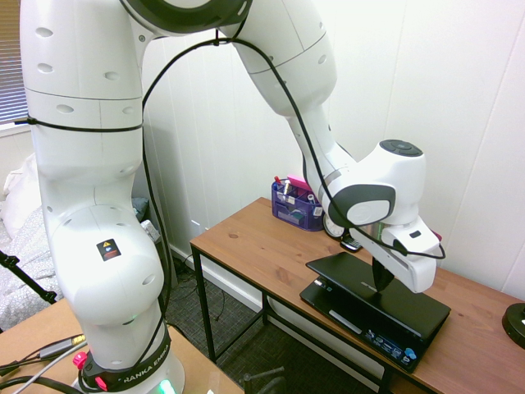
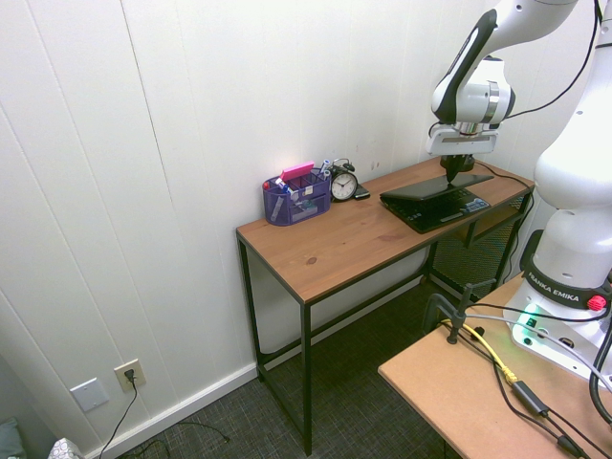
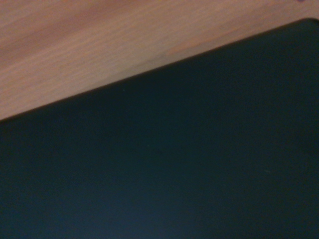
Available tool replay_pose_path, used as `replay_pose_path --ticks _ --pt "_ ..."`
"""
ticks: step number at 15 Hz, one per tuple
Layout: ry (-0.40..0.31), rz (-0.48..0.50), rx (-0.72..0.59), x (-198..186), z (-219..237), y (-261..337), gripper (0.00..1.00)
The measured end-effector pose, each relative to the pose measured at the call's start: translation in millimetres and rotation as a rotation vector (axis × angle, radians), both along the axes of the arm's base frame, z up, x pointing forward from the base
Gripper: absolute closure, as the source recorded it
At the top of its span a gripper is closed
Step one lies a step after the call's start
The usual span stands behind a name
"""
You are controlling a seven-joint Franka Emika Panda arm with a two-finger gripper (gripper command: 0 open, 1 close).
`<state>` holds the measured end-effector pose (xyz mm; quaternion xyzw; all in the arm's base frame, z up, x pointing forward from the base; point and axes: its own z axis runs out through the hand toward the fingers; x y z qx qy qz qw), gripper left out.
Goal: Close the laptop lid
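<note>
The small black laptop (image 1: 385,338) lies on the wooden desk (image 1: 254,246), with blue-white stickers on its front strip. The laptop lid (image 1: 344,271) is tilted low over the base, leaving only a narrow wedge of gap at the front. My gripper (image 1: 382,283) points down onto the lid's back, its dark fingers together and touching the panel. From the other side, the gripper (image 2: 457,175) stands on the lid (image 2: 430,187) in the same way. The wrist view is filled by the dark lid (image 3: 174,164) with desk wood (image 3: 99,45) beyond its edge.
A purple mesh organizer (image 1: 297,205) with pens stands against the wall behind the laptop, an alarm clock (image 2: 343,184) beside it. A round black object (image 1: 515,322) sits at the desk's far right end. The white wall runs close behind the desk.
</note>
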<state>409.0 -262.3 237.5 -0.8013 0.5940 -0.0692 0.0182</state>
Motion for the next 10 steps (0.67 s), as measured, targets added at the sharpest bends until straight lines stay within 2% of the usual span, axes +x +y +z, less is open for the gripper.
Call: replay_pose_path --ticks 6,10 --pt "0.036 -0.028 0.014 -15 -34 -12 1.0" --pt "0.032 -0.033 0.012 -19 -35 -18 1.0"
